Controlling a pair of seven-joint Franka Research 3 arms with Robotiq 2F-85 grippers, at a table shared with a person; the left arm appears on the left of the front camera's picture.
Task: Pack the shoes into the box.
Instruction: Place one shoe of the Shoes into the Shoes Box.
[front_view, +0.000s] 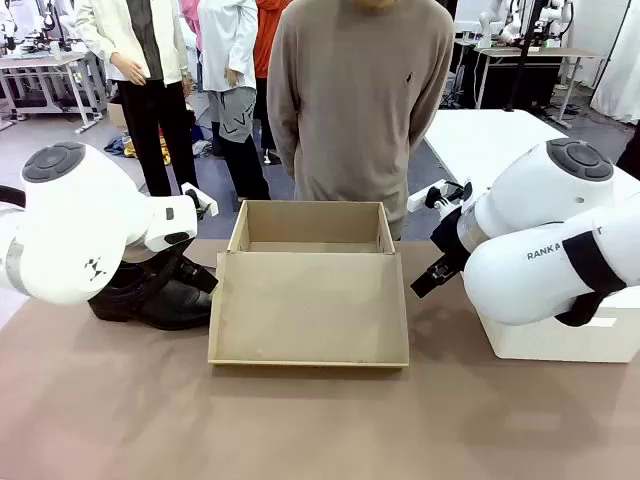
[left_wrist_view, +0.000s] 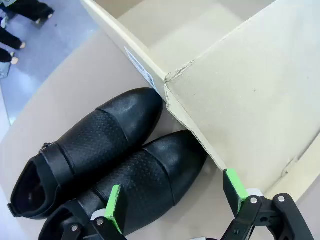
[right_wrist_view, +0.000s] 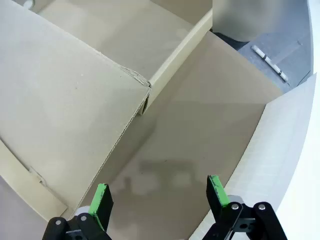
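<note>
The box stands in the middle of the table. It is open, and its flap lid lies flat toward the near side. The inside that shows is plain tan cardboard. A person stands at the far side, just behind the box.

The shoes are outside the box, on the table to its left. They lie side by side with the toes pointing right, toward the box. In the front view the left arm covers part of them. In the left wrist view the shoes show more clearly: black, with a fine dotted band over the front and a strap across the top. One toe comes very close to the left wall of the box; whether it touches, I cannot tell.

The left gripper hangs above the toes of the shoes, beside the left corner of the box where the lid begins. Its two green pads stand wide apart and hold nothing.

The right gripper is at the right side of the box, over the bare table between the box and a white block. Its fingers are also wide apart, with nothing between them. In the front view the white block stands at the right edge, partly under the right arm.
</note>
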